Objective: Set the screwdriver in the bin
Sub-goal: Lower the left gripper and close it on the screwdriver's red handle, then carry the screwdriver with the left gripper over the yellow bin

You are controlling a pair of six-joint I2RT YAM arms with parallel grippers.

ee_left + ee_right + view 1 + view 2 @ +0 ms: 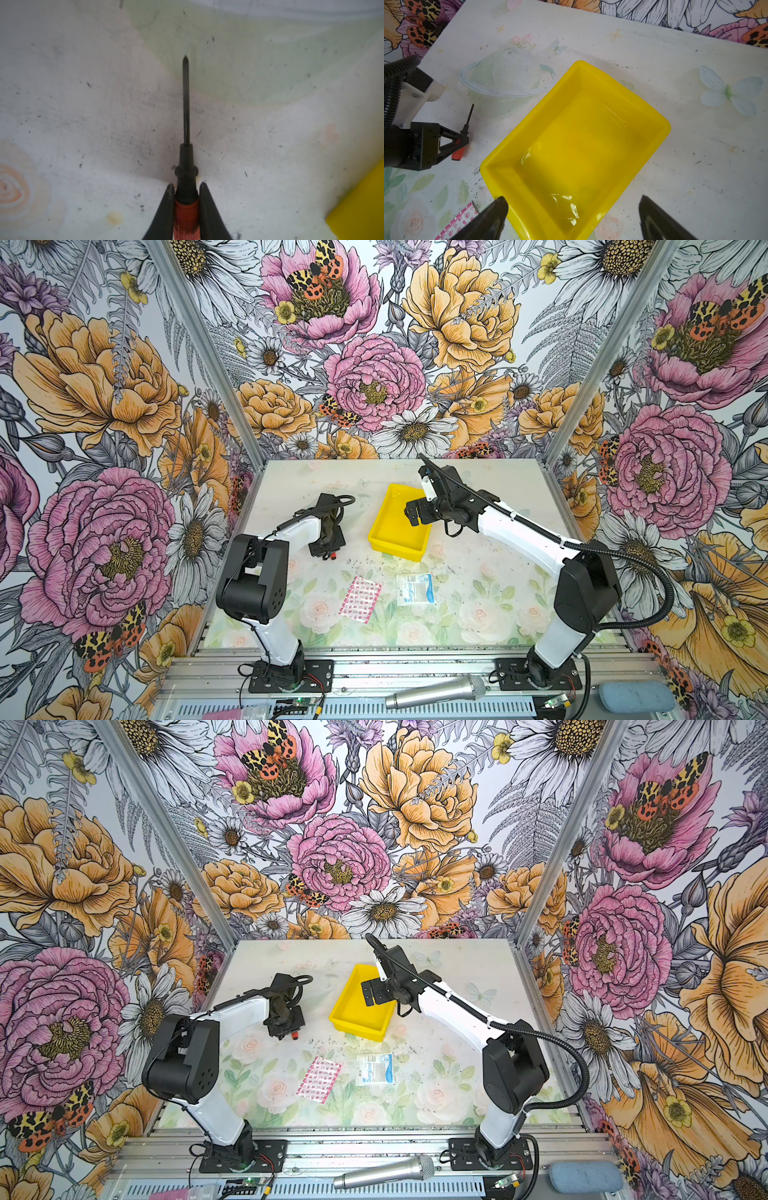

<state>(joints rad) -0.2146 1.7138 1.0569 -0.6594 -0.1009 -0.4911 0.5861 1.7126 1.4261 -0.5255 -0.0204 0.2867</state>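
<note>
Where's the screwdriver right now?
The screwdriver is clamped by its handle in the left gripper, left of centre in both top views, just left of the bin and outside it.

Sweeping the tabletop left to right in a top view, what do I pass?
Screwdriver clamped in the left tool → pink-patterned sheet → yellow bin.

White arms (519,531), black joints (590,593), corrugated cable (669,593)
</note>
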